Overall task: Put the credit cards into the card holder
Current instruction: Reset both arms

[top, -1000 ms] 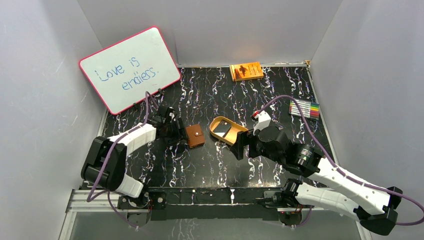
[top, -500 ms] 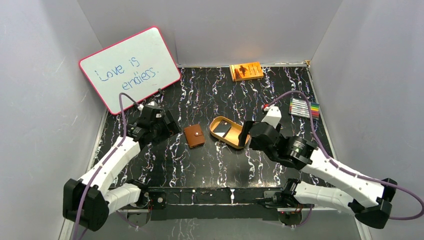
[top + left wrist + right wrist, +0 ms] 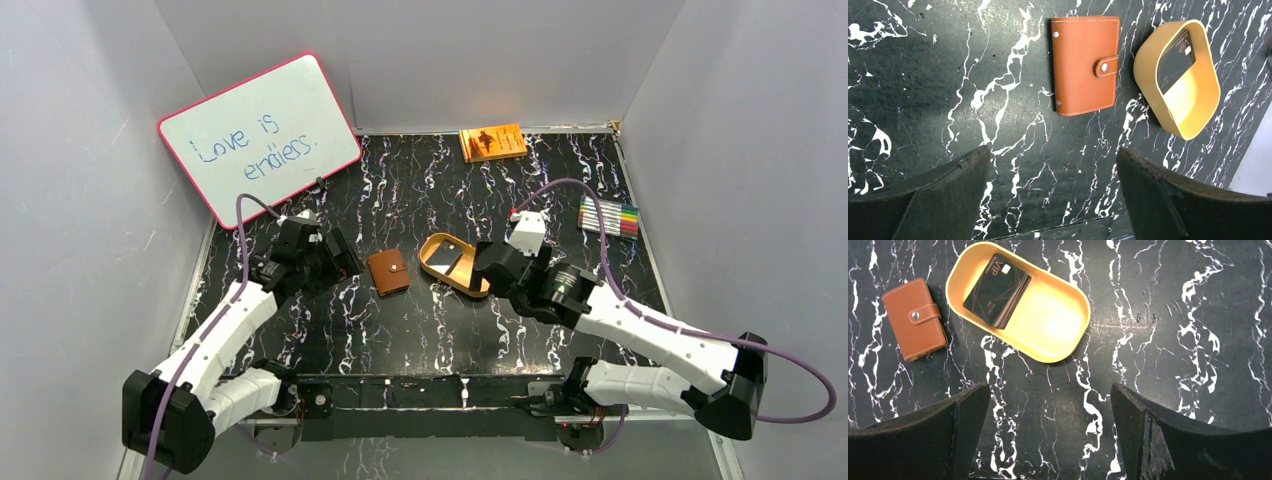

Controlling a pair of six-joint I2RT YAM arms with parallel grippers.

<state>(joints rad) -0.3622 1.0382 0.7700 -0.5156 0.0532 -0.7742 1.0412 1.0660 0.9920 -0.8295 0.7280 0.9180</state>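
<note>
Black marble table; right wrist view shows credit cards stacked; both jaws released, empty

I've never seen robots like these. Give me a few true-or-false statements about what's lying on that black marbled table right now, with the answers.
1. The small brown leather wallet lies closed, with its snap strap fastened. True.
2. The stack of dark plastic cards is tucked inside the wallet. False: the cards lie in the tan oval tray, which sits beside the wallet.
3. The left gripper is clamped on the wallet. False: its jaws stand wide open and hold nothing, and the wallet lies apart from them on the table.
4. The right gripper is open and holds nothing. True.
5. The orange book lies in the tray. False: it lies at the table's far edge.
</note>
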